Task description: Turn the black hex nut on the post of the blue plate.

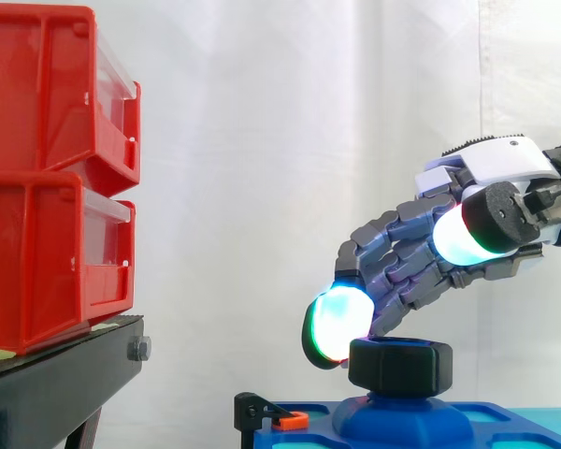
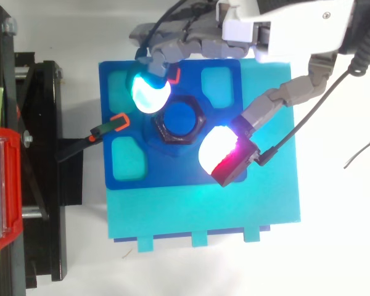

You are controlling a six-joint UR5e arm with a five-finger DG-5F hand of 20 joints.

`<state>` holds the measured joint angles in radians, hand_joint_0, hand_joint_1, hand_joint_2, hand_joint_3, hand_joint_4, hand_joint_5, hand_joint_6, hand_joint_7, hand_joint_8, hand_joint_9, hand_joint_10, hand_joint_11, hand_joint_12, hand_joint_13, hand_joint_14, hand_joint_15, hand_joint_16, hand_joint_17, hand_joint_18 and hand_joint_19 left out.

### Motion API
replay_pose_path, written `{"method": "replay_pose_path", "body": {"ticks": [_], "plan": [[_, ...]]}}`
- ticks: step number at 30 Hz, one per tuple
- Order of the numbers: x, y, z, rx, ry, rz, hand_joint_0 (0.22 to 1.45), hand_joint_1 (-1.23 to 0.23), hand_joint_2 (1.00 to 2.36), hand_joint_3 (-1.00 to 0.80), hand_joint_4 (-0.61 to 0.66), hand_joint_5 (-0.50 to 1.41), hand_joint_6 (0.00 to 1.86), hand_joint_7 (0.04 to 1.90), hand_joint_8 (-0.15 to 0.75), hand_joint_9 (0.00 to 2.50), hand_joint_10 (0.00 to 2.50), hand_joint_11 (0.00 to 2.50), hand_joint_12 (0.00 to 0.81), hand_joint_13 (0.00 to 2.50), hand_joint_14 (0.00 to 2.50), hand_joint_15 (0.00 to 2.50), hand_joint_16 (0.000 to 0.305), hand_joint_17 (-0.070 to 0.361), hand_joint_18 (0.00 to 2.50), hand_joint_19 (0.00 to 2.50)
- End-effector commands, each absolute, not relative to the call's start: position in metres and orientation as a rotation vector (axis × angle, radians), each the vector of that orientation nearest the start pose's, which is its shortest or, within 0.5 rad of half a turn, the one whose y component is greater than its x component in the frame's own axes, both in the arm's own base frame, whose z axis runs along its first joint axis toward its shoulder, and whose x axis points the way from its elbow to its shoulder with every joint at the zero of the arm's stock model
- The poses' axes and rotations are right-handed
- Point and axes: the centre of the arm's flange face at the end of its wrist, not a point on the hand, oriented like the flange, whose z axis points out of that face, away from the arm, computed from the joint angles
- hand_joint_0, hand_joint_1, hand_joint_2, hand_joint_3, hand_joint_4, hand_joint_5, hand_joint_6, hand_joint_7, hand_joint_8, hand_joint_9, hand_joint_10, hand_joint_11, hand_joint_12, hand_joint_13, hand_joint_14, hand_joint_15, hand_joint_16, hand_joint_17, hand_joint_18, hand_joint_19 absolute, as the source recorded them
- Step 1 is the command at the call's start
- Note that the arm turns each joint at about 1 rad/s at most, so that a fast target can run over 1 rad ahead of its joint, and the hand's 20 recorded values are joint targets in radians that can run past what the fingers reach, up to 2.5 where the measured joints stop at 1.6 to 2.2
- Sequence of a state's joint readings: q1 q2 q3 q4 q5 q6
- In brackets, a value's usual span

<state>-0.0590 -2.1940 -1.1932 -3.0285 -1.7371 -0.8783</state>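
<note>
The black hex nut (image 1: pixel 399 365) (image 2: pixel 178 141) sits on the blue post (image 2: pixel 180 119), which rises from the middle of the blue plate (image 2: pixel 191 176) (image 1: pixel 505 421). My hand (image 1: pixel 505 164) (image 2: pixel 302 28) reaches in from the right and hovers over the nut, fingers bent and spread to either side. One glowing cyan-green fingertip (image 1: pixel 341 323) (image 2: pixel 149 92) rests against the nut's upper left rim. The thumb pad (image 1: pixel 467 234) (image 2: pixel 217 151) hangs higher, off the nut's right side and clear of it. Nothing is pinched.
The blue plate lies on a teal base (image 2: pixel 234 209). A black clamp with orange tips (image 2: pixel 108 126) (image 1: pixel 280 418) holds the plate's left edge. Two stacked red bins (image 1: pixel 47 178) stand on the black stand (image 1: pixel 56 374) to the left.
</note>
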Motion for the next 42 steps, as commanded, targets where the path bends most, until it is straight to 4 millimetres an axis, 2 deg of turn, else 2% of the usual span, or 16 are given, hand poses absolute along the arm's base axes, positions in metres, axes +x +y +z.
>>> {"method": "replay_pose_path", "body": {"ticks": [1,13,28,36,42], "plan": [[0.703,-0.161,0.301,0.516,1.663,0.615,0.45,-0.5,1.0,-0.5,0.44,-0.24,0.5,0.9,0.436,0.3,0.0,0.05,0.544,0.4,0.0,0.38,0.066,0.148,0.25,0.29],[0.7,-0.173,0.301,0.516,1.661,0.621,0.47,-0.48,1.0,-0.5,0.43,-0.24,0.5,0.91,0.431,0.3,0.0,0.04,0.537,0.41,0.0,0.39,0.065,0.145,0.25,0.3],[0.696,-0.178,0.3,0.518,1.676,0.631,0.47,-0.48,1.0,-0.5,0.43,-0.24,0.5,0.9,0.432,0.3,0.0,0.05,0.537,0.42,0.0,0.4,0.065,0.145,0.28,0.31],[0.683,-0.179,0.316,0.526,1.717,0.625,0.47,-0.48,1.0,-0.5,0.43,-0.24,0.5,0.9,0.434,0.3,0.0,0.04,0.541,0.43,0.01,0.41,0.065,0.146,0.29,0.32],[0.679,-0.178,0.316,0.521,1.744,0.61,0.47,-0.48,1.0,-0.5,0.42,-0.24,0.5,0.9,0.434,0.3,0.0,0.05,0.542,0.43,0.0,0.41,0.065,0.147,0.3,0.32]]}}
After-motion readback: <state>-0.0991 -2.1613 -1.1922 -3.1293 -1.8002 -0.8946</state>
